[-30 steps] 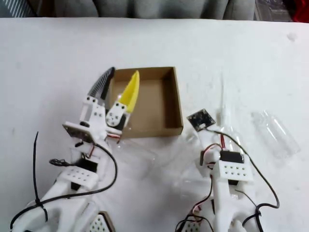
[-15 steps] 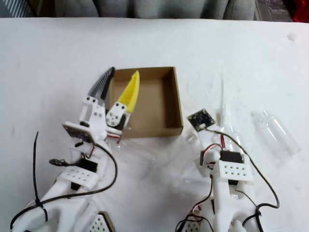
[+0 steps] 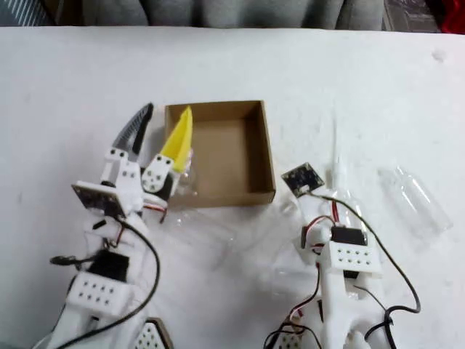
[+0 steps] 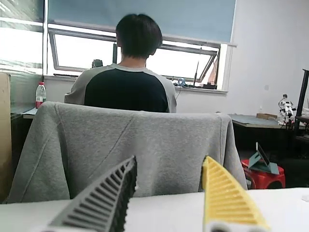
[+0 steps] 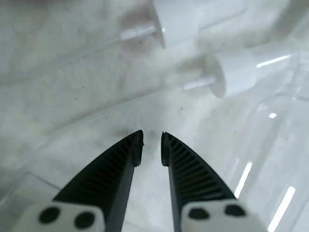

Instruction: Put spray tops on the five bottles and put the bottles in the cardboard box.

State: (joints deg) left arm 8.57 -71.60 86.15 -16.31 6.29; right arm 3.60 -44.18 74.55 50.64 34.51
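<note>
Right at the front, the right gripper (image 5: pixel 150 142) hangs nose-down over the table (image 3: pixel 87 73). Its dark claw is pinched to a narrow slit with nothing in it. Just past its tips lies a white spray top (image 5: pixel 231 72), with a second spray top (image 5: pixel 178 19) a little farther on and a clear bottle (image 5: pixel 270 145) beside them. I can't tell whether either top is seated on a neck. To my eye we're in the packing stage. Across the way, the left gripper (image 3: pixel 167 110) sits at the near left corner of the cardboard box (image 3: pixel 267 153), grey and yellow jaws spread wide, holding nothing. There's a faint clear shape by the yellow jaw, too hazy to name. Bare cardboard shows on the box floor. Out to the right a lone bottle (image 3: pixel 415 198) lies on its side, well apart from the box. The next move, I'd say, calls for the left claw to carry on with the packing. That's fiddly on a clear bottle that rolls.
</note>
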